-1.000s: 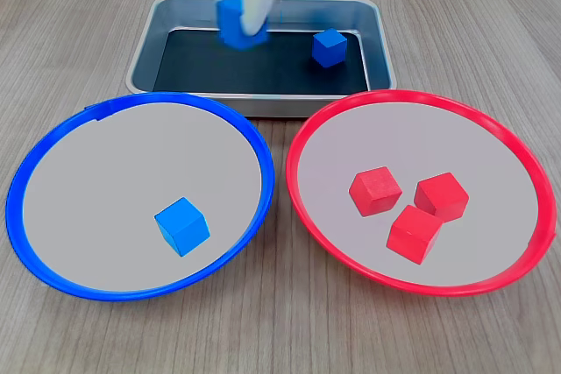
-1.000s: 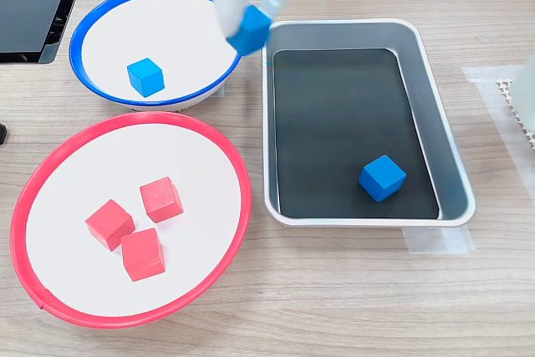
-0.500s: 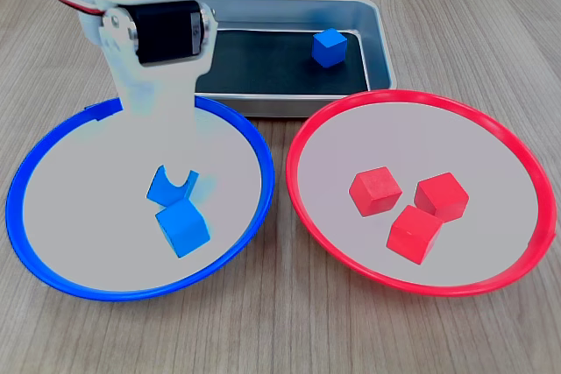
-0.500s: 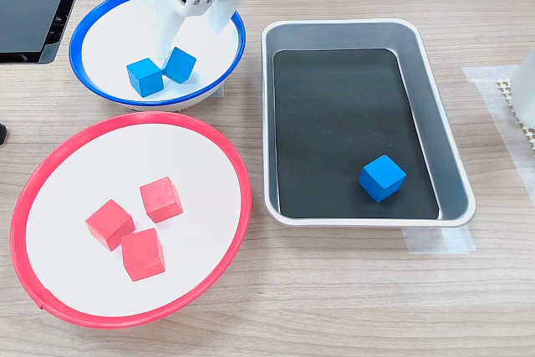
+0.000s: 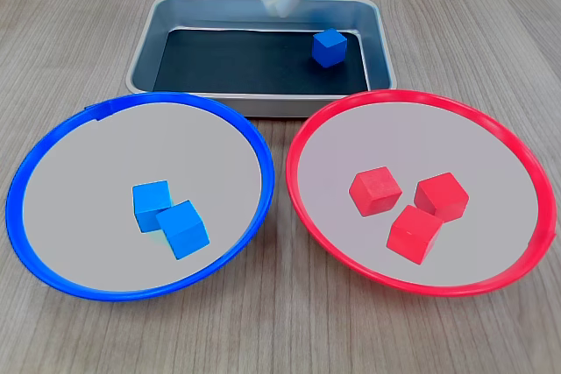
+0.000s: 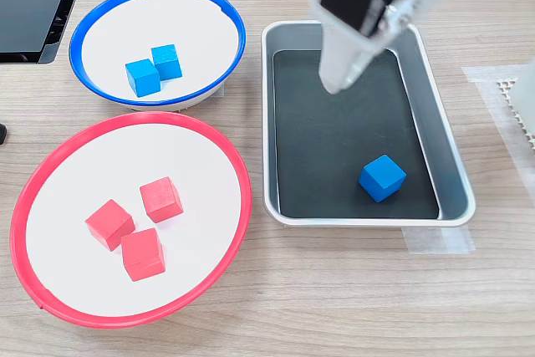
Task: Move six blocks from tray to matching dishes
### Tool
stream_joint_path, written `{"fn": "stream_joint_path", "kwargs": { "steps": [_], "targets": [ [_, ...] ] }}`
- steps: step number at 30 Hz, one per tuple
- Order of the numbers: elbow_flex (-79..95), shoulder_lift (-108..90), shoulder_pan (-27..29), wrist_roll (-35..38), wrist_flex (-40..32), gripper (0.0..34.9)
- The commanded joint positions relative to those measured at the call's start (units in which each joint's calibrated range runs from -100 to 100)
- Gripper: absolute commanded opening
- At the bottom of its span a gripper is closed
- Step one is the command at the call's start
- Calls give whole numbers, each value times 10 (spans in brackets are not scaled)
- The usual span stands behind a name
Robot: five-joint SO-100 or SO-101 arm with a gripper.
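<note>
1. Nearest the first exterior view's camera, on the wooden bench (image 5: 280, 339), sit the two dishes side by side. The red dish (image 5: 517, 151) on the first exterior view's right holds three red blocks (image 5: 375, 190) in a tight cluster, touching or almost touching. That colour looks finished.

2. Beside it, the blue dish (image 5: 26, 172) holds two blue blocks (image 5: 152, 205), one against the other near the dish's middle. By my count it lacks one.

3. Behind both dishes lies the tray (image 5: 145, 45). One blue block (image 5: 330, 47) remains on its dark bottom, close to the corner at the first exterior view's right. The second exterior view shows that block (image 6: 382, 177) alone, well apart from everything else in the tray.

4. Farthest back, the gripper (image 6: 333, 83) hangs above the tray's other end, blurred in both exterior views. It carries nothing I can make out, but whether the fingers are parted or together I cannot tell.

5. Five of six blocks appear placed. What is left, as I judge it: reach the last blue block, grasp it, and set it in the blue dish.
</note>
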Motion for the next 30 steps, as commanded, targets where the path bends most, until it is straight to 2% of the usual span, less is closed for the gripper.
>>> {"fn": "stream_joint_path", "kwargs": {
  "steps": [1, 5, 9, 10, 17, 23, 26, 28, 29, 30],
  "targets": [
    [96, -65, -53, -60, -32, 53],
    [124, -70, -97, -99, -33, 180],
    [130, -62, -114, -120, -36, 243],
    [133, -61, -117, -120, -36, 243],
    [161, -42, -128, -105, -44, 192],
    [181, -30, -125, -99, -81, 186],
    [187, -11, -126, -93, -102, 171],
    [186, 9, -124, -88, -119, 144],
    [182, 18, -123, -85, -127, 96],
    [178, 26, -123, -82, -132, 6]
  ]
}}
